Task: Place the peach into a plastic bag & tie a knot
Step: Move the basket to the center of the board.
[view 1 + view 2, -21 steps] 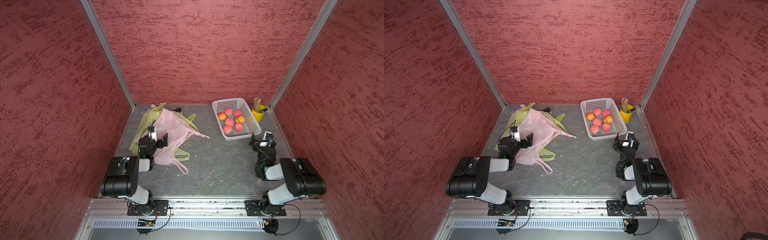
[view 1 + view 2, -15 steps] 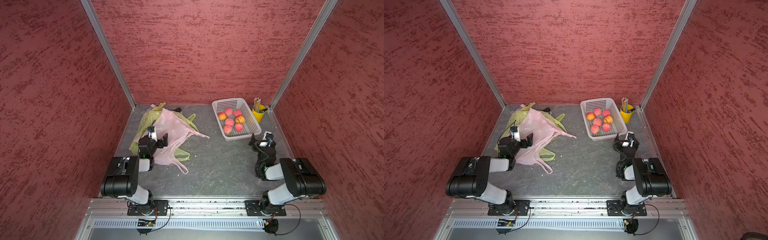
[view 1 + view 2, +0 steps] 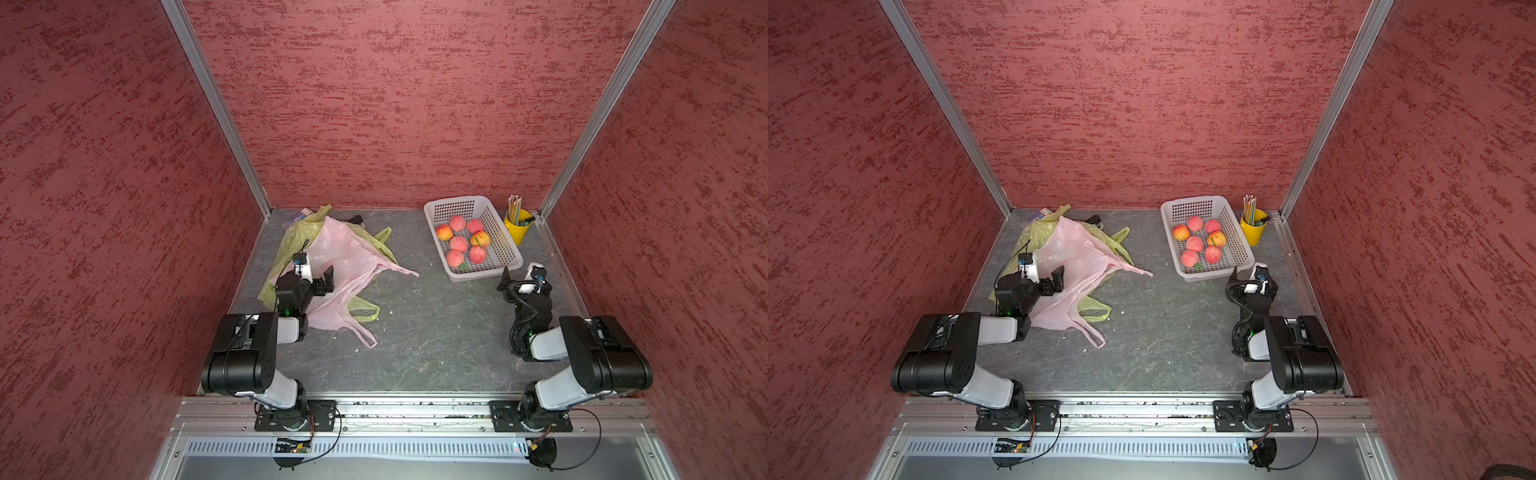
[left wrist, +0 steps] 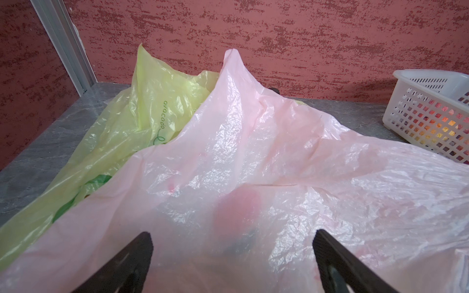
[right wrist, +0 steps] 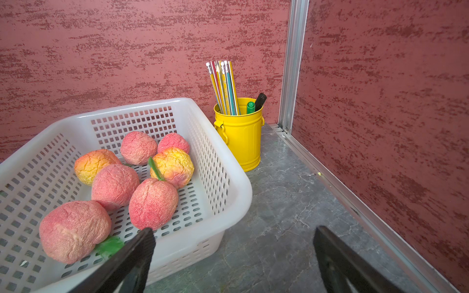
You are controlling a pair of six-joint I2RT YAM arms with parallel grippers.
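Note:
Several peaches (image 3: 459,243) (image 3: 1195,243) (image 5: 114,185) lie in a white perforated basket (image 3: 453,205) (image 3: 1192,199) (image 5: 132,107) at the back right. A crumpled pink plastic bag (image 3: 353,257) (image 3: 1079,253) (image 4: 253,142) lies at the back left, handles trailing toward the front. My left gripper (image 3: 318,282) (image 3: 1054,278) (image 4: 232,238) hovers open over the bag's near part, holding nothing. A reddish blur shows through the film there; I cannot tell what it is. My right gripper (image 3: 521,276) (image 3: 1250,274) (image 5: 233,233) stands open and empty at the basket's near corner.
A yellow-green bag (image 3: 291,241) (image 3: 1030,237) (image 4: 152,109) lies under the pink one. A yellow cup of pencils (image 3: 517,226) (image 3: 1253,228) (image 5: 241,134) stands beside the basket in the back right corner. Red walls close in three sides of the grey table.

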